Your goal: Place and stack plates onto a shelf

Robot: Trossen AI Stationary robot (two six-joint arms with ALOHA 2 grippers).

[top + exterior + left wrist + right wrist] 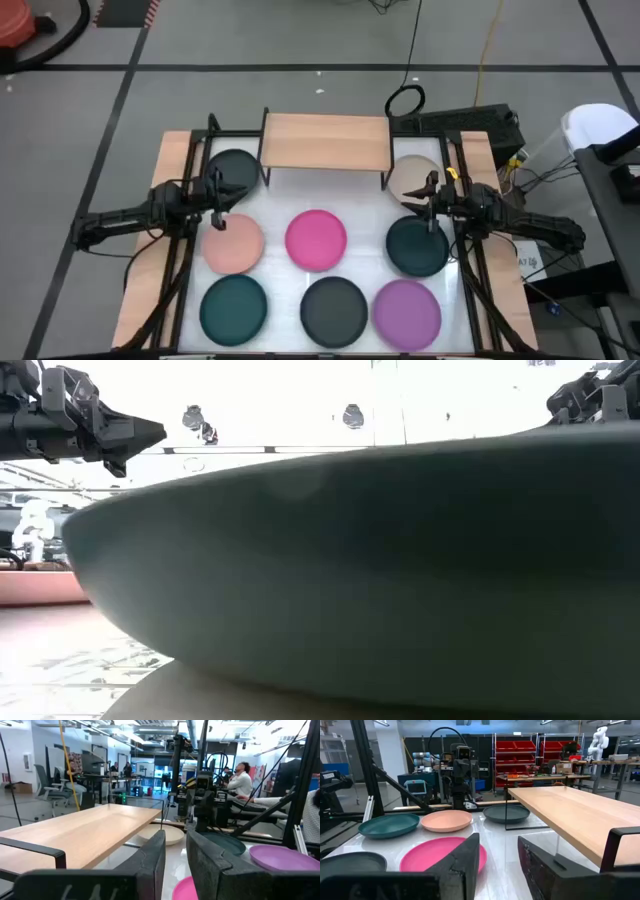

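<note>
- The shelf (325,140) stands at the far middle of the white table (275,215), its wooden top bare; no plate lies on it.
- Eight plates show from above, all flat on the table and none stacked.
- Far row: one charcoal plate (234,170) just left of the shelf, partly covered by the left arm, and one beige plate (410,175) just right of it, partly covered by the right arm.
- Middle row: one salmon plate (233,245), one magenta plate (316,239), one dark teal plate (416,246).
- Near row: a second dark teal plate (234,308), a second charcoal plate (334,310), one purple plate (407,308).
- By colour: two dark teal, two charcoal, one each of beige, salmon, magenta and purple.
- The low view is almost filled by the dark underside of one plate (400,570) right at the camera; which plate it is cannot be told, and it hides most of the table behind it.
- The left gripper (218,207) hovers between the far charcoal plate and the salmon one, fingers a little apart, holding nothing.
- The right gripper (430,210) hovers between the beige plate and the middle dark teal one, fingers slightly parted, also empty.
- People sit at desks in the room beyond the table, seen from the left wrist.
</note>
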